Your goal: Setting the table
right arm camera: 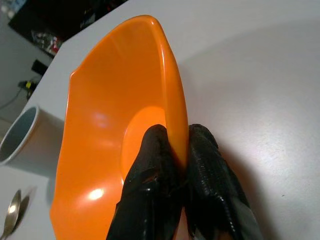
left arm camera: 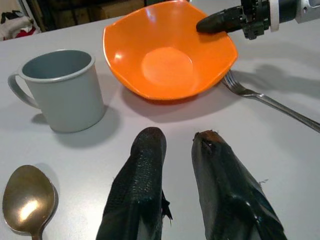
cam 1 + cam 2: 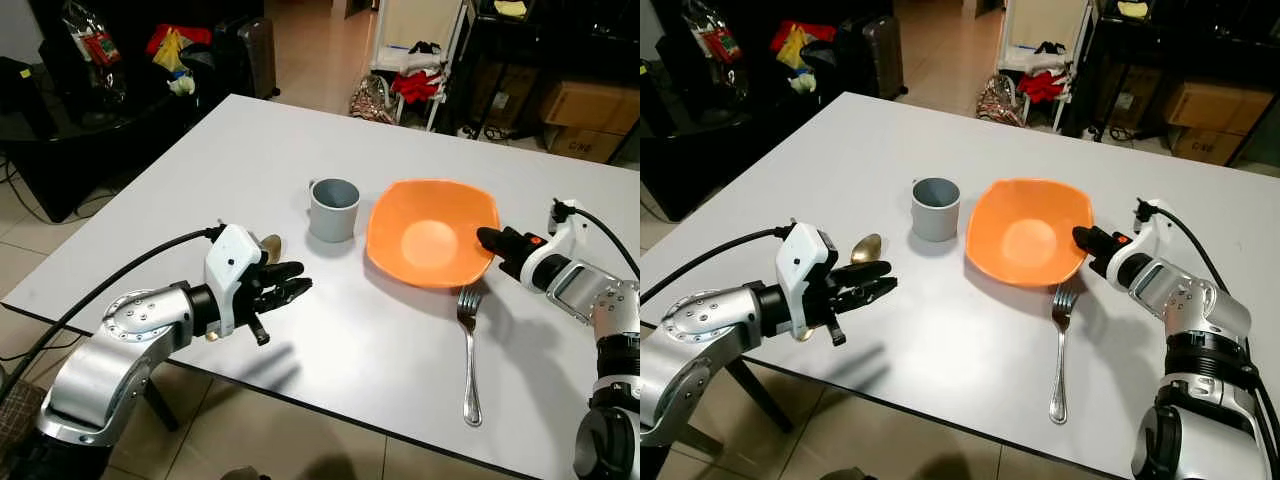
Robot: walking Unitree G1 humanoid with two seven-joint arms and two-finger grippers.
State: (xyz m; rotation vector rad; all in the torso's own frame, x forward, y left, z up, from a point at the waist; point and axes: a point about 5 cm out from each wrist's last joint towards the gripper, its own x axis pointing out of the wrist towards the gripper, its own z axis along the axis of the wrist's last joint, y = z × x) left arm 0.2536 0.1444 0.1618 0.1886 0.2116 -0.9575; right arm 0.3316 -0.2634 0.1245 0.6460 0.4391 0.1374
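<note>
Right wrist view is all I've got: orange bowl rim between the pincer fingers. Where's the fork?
Observer: The fork lies on the table just in front of the bowl, tines toward the rim.
Operator: And the left pincer?
Observer: The left pincer hovers open above the table, in front of the cup, holding nothing.
Operator: Spoon placed yet?
Observer: A gold spoon lies on the table beside the left pincer, on the robot's left of the cup.
</note>
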